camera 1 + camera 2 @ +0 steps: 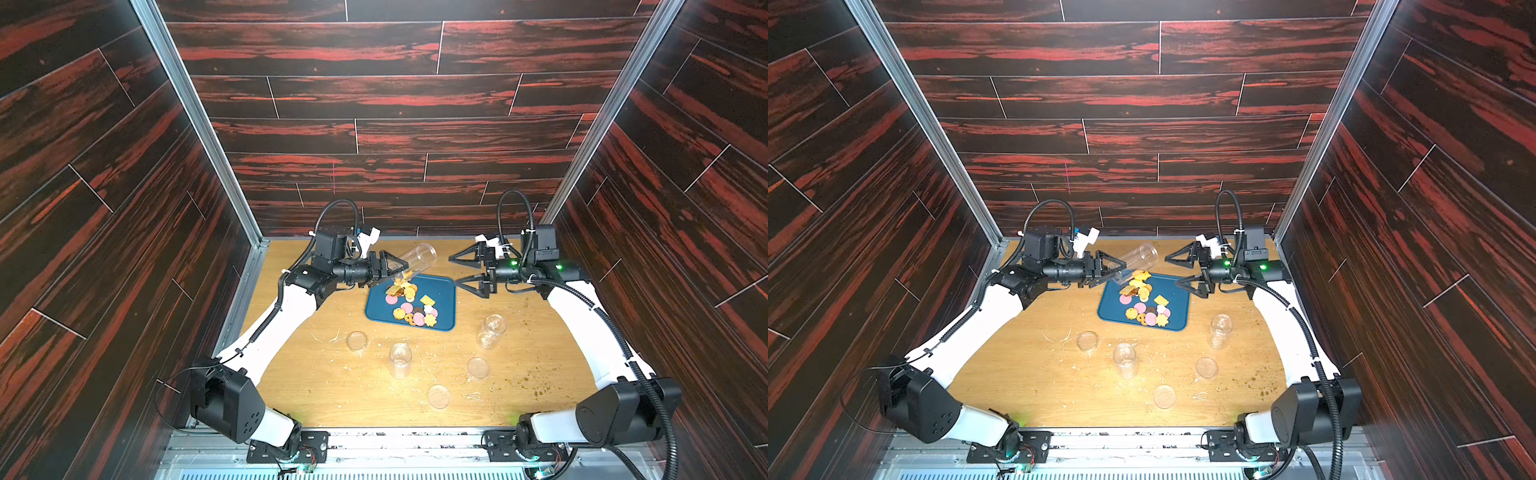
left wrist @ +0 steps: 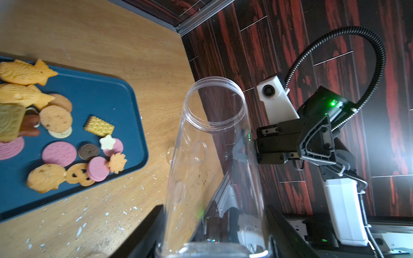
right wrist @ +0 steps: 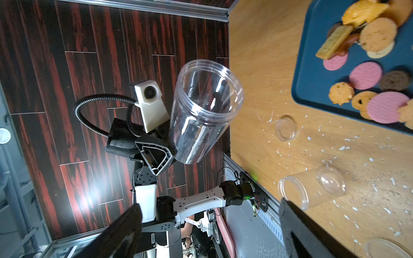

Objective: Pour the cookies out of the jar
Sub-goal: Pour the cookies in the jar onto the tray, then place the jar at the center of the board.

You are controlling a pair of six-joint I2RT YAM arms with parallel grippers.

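Note:
The clear jar [image 1: 415, 258] [image 1: 1136, 258] looks empty and hangs tilted over the blue tray's [image 1: 444, 307] [image 1: 1180, 305] far edge. My left gripper [image 1: 390, 270] [image 1: 1111, 270] is shut on it near its base [image 2: 212, 234]. The jar's threaded mouth [image 2: 214, 102] [image 3: 207, 89] points up toward my right gripper [image 1: 454, 271] [image 1: 1172, 272]. That gripper stands open and empty [image 3: 210, 230], just right of the tray. The cookies [image 1: 413, 311] [image 1: 1148, 311] [image 2: 58, 154] [image 3: 366, 76] lie on the tray, some piled below the jar.
Two more clear jars [image 1: 400, 359] [image 1: 491, 330] stand on the wooden table nearer the front. Three clear lids [image 1: 356, 340] [image 1: 478, 368] [image 1: 438, 395] lie around them. Pale crumbs are scattered about. Dark panelled walls close in three sides.

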